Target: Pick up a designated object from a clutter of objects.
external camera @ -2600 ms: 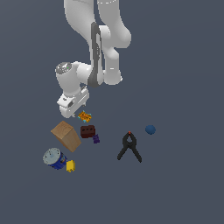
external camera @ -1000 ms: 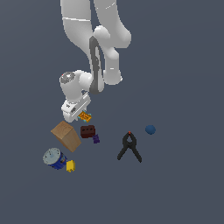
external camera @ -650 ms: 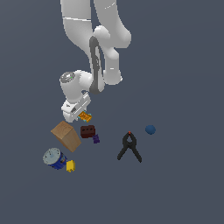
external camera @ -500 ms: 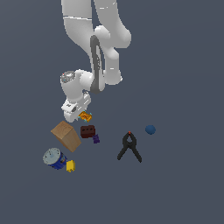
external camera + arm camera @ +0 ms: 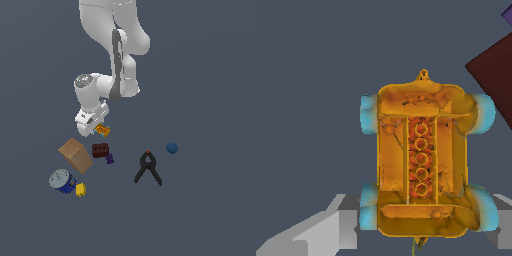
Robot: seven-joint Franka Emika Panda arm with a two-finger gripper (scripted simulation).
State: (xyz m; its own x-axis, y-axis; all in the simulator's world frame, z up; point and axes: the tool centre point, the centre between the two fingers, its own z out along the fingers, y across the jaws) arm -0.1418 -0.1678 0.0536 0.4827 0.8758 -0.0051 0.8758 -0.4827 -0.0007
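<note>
- Fingers (image 5: 421,227) sit on each side of the toy (image 5: 423,160), at its one end, and seem to pinch it; the exterior view shows the toy (image 5: 102,130) tucked right under the hand.
- Toy could slip, I think, because the hold is only near one end and the cyan wheels (image 5: 481,114) are round and smooth.
- Toy could also tip and swing if the arm lifts fast.
- Red block (image 5: 100,150) lies close by, toward the exterior view's bottom. A low sideways move could bump it.
- Purple bit (image 5: 109,159) sits just beside that block, and the box (image 5: 75,154) is near on the exterior view's left. Both could get knocked too.
- Clamp (image 5: 148,168) and ball (image 5: 172,148) are well apart on the exterior view's right, so they are safe.
- Can (image 5: 61,180) and yellow cube (image 5: 80,189) are far off as well.
- Straight up looks like the safest way, since nothing shows above the toy but the arm.
- No bench edge shows in either view.
</note>
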